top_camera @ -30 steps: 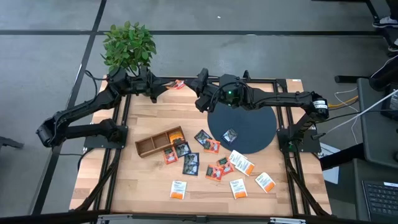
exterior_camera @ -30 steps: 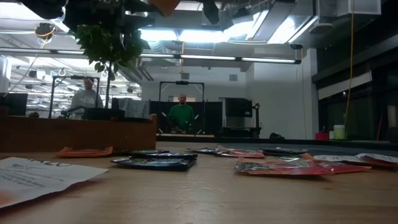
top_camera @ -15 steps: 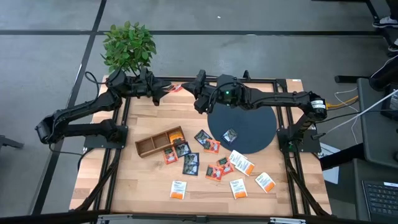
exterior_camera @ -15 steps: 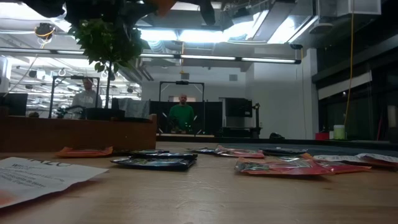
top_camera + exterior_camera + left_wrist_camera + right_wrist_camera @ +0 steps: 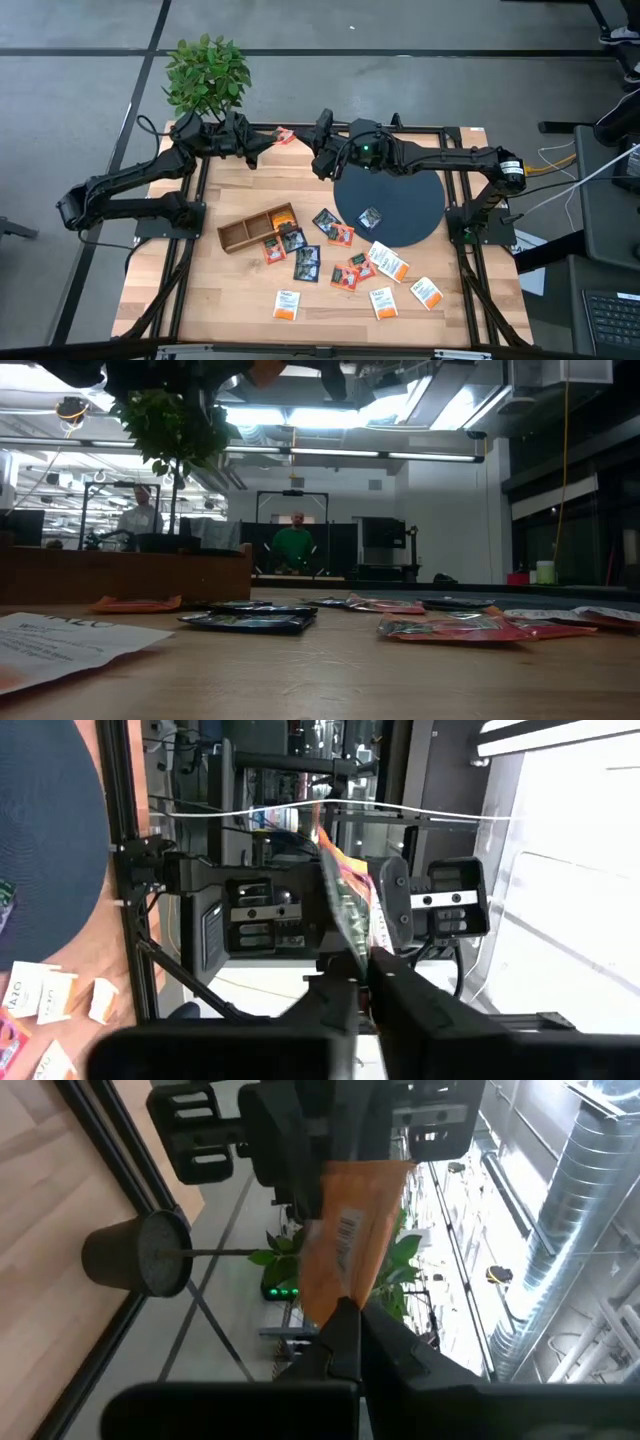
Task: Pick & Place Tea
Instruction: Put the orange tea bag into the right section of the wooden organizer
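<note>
Two grippers, left [image 5: 268, 140] and right [image 5: 318, 152], each pinch one sachet [image 5: 350, 1245] edge, raised mid-air between them, probably a handover.

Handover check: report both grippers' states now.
Left gripper: shut on the flat square red-orange tea sachet.
Right gripper: shut on the same sachet.

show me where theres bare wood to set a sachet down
Bare wood: the strip between the wooden box and the table's left edge, the near-left corner beside the white sachet, and the far strip near the dark disc. Crowded: the sachet cluster between box and disc.
</note>
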`<state>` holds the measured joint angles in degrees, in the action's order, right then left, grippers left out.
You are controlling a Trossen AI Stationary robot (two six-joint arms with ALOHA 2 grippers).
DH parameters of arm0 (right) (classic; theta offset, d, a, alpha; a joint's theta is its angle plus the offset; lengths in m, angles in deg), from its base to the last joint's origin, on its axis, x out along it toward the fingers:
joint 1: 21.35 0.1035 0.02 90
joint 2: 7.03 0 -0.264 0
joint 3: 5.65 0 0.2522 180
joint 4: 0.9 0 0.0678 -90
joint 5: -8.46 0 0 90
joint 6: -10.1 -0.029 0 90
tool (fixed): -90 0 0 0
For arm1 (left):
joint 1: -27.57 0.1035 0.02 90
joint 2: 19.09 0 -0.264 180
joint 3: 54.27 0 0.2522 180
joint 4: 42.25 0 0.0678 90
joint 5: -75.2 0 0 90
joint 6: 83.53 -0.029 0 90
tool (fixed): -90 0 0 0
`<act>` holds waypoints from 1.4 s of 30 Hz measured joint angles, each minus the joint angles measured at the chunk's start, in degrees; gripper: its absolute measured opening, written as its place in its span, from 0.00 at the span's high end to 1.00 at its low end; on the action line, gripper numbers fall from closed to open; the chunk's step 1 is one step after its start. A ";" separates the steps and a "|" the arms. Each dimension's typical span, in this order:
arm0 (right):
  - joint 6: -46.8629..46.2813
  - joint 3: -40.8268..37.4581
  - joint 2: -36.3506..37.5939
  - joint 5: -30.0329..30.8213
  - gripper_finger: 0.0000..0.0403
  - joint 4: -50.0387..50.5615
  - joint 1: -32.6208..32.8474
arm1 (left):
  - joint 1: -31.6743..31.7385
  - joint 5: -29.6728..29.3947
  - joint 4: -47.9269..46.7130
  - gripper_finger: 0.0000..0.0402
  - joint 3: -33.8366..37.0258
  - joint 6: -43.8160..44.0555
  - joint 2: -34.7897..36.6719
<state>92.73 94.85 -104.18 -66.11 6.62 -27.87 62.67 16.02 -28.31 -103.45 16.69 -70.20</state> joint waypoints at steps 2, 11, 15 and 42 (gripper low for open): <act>-0.05 0.00 0.00 0.12 0.99 0.00 0.00 | -0.12 0.07 0.16 0.98 0.00 -0.88 0.02; -9.42 0.00 0.81 1.25 0.91 1.52 0.11 | -0.16 2.45 0.94 0.99 0.00 -3.12 0.00; -17.29 0.02 3.10 2.17 0.83 5.83 0.15 | -0.18 4.24 0.94 0.99 0.00 -3.12 0.01; -79.70 0.07 14.11 -7.59 0.64 32.19 -2.64 | -17.69 1.20 -18.09 0.99 -0.08 -35.38 0.00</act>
<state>13.03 94.91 -90.07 -73.71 38.81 -30.52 44.99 17.22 -46.40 -103.54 -18.69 -70.20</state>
